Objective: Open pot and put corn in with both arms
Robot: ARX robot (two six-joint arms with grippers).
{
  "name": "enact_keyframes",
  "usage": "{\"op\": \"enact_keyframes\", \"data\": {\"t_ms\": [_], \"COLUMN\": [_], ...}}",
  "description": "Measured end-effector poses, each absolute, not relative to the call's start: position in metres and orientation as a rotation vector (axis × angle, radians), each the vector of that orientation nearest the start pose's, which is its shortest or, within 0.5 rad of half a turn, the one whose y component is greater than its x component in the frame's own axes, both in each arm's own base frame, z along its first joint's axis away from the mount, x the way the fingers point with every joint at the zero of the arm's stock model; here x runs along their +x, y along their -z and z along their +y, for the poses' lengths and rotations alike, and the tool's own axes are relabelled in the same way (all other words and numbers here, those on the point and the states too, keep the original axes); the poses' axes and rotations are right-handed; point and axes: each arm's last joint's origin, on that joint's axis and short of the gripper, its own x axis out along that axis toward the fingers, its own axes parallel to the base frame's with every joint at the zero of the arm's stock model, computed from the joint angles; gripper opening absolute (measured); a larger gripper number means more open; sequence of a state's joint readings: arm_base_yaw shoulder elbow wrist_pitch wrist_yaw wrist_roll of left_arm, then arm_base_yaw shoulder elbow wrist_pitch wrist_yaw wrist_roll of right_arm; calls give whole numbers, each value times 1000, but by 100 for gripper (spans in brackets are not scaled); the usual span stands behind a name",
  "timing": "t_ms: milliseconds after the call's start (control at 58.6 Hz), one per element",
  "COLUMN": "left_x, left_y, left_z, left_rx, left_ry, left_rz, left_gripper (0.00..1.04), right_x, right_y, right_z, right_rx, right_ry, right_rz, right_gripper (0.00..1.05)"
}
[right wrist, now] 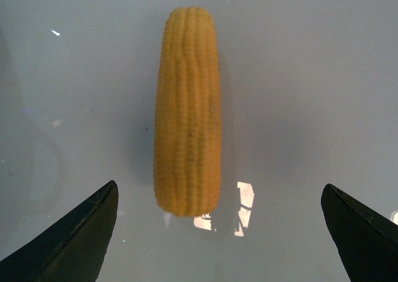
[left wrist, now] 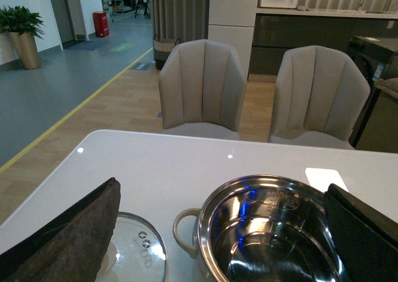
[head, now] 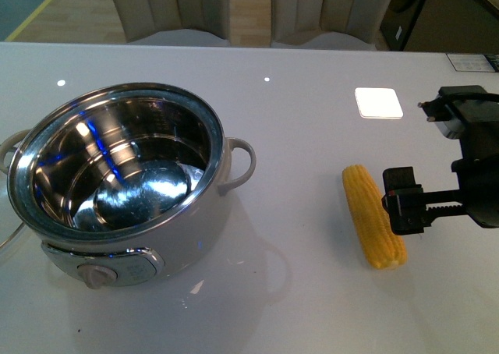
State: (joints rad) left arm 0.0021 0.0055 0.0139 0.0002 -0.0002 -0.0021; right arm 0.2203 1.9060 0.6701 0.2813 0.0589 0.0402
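Corn [head: 373, 216] lying flat, long axis front-to-back, right end effector [head: 399, 202] alongside, jaws spread

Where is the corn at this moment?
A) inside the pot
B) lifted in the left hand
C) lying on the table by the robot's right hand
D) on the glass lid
C: the corn lies flat on the white table, with the right hand open next to it, its fingers not closed on it.
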Motion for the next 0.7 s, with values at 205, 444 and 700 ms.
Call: {"op": "enact_keyframes", "data": {"t_ms": [205,444,700], "left_x": [97,97,97], "left_y": [-168,-168,-168], "left_z": [0,0,0], "left_rx": [-2,-2,-2], "left_ry": [-2,-2,-2], "left_rz": [-9,-9,-9], "left_gripper": [98,98,98], "right_x": [312,323,327], "right_y": [-43,-20,3], "right_z": [73,90,97], "right_rx": [-118,-137,-171], "right_ry": [-121,-142,-127], "right_rz": [982,1031,1077], "right_gripper": [96,96,96]}}
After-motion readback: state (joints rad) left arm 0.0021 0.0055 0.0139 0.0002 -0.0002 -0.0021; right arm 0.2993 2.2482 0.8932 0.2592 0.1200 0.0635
